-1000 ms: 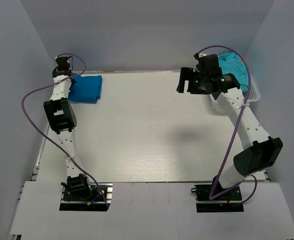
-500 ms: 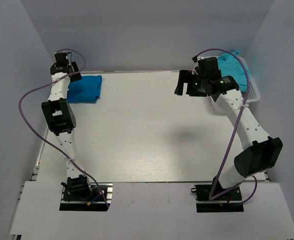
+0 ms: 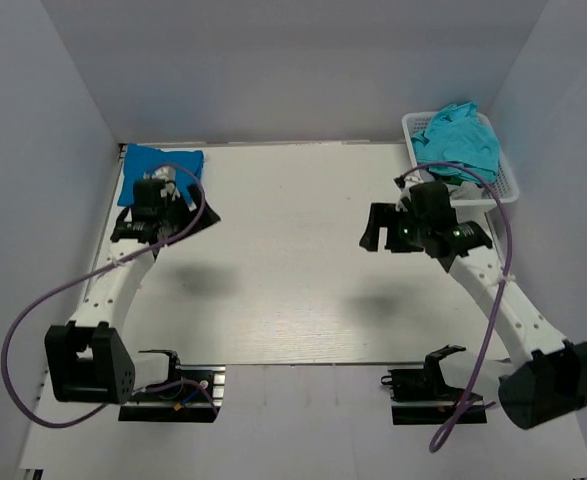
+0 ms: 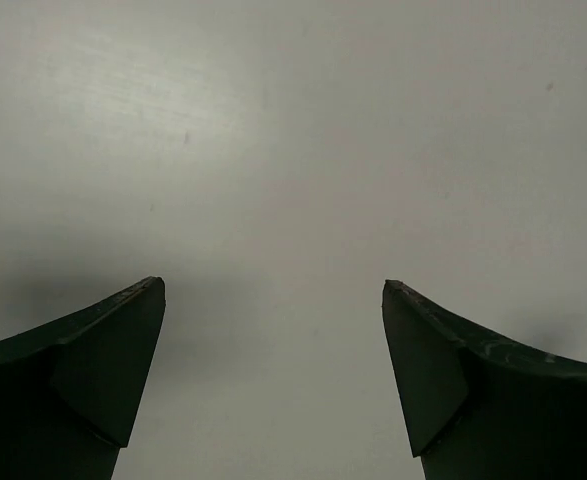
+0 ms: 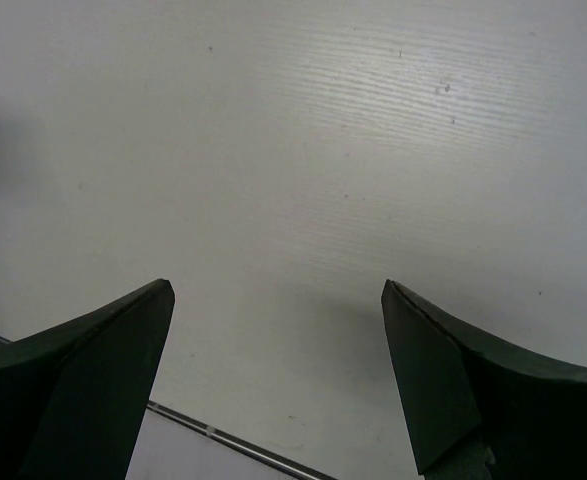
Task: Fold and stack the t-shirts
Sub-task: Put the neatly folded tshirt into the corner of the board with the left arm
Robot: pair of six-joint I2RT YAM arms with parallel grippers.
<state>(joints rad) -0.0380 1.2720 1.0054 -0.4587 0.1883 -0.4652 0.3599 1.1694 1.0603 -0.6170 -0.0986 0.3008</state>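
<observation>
The royal blue t-shirt (image 3: 168,158) lies folded at the far left corner of the table (image 3: 293,280). The turquoise t-shirts (image 3: 461,140) sit as a crumpled heap in the white basket (image 3: 493,192) at the far right corner. Both arms hang over the table, the left one close to the blue t-shirt and the right one close to the basket. The left gripper (image 4: 273,290) has its fingers spread wide, with only table surface between them. The right gripper (image 5: 278,290) is the same, spread and empty.

The next shirt must come out of the basket, I judge, and the risk is there. The turquoise shirts are tangled together (I cannot tell how many there are), so one pinch may lift two at once or pull the basket along. A pinch that is too shallow may let the soft cotton slip out on the way. A shirt dragged toward the left corner could also push the blue one out of its fold.
</observation>
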